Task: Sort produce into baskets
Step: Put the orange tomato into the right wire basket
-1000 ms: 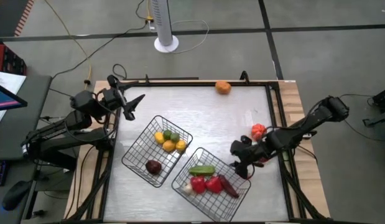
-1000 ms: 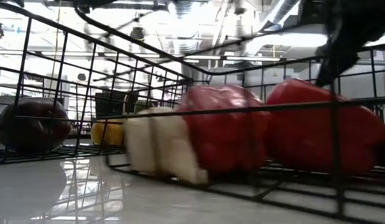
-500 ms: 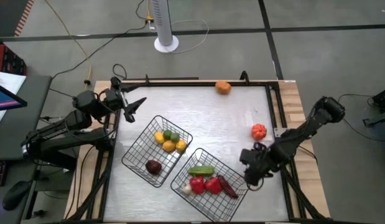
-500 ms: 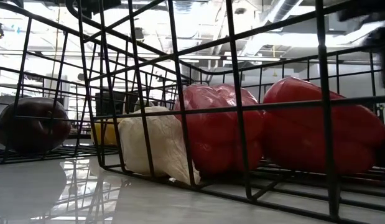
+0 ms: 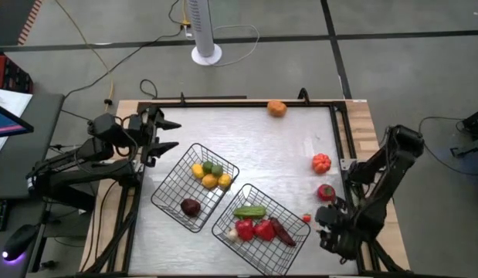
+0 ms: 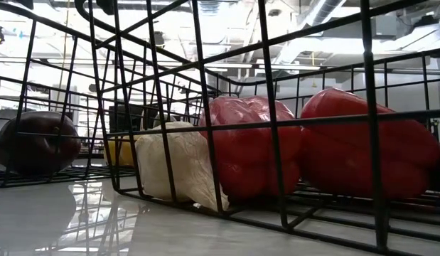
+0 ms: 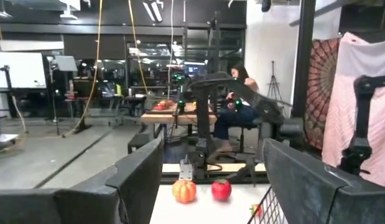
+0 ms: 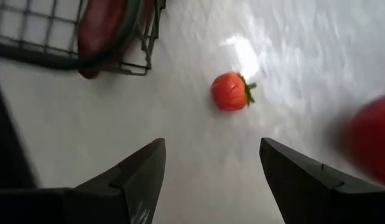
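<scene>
Right end effector [image 5: 325, 225] retreated, open, empty; wrist view alone shows strawberry [image 8: 229, 92] clearly.

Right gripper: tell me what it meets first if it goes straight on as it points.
Probably the small red strawberry lying loose on the table, straight ahead of the open right gripper, beside the basket corner. Nothing shows between them, though depth is unclear.
</scene>
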